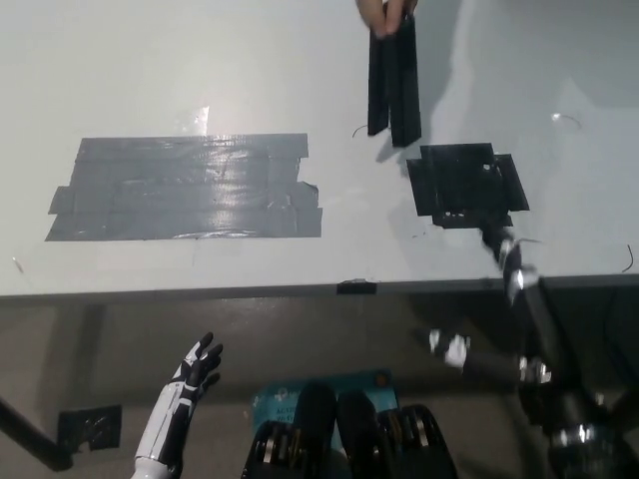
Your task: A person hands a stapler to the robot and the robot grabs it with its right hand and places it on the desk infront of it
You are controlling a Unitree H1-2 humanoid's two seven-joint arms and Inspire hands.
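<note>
A long black stapler (394,85) hangs upright above the far side of the desk (300,60), held at its top by a person's hand (384,12). My black right arm (521,294) rises from the bottom right over the desk's front edge. It ends at a black angular shape (467,185) just below and right of the stapler. My right hand blends into that dark shape, so its fingers cannot be made out. It is a short way from the stapler and not touching it. My white left hand (195,374) rests low at the lower left, below the desk edge, fingers apart and holding nothing.
A broad patch of grey tape (190,188) covers the left half of the desk. A small black clip (356,287) sits on the front edge. A dark block (90,427) lies on the floor at the lower left.
</note>
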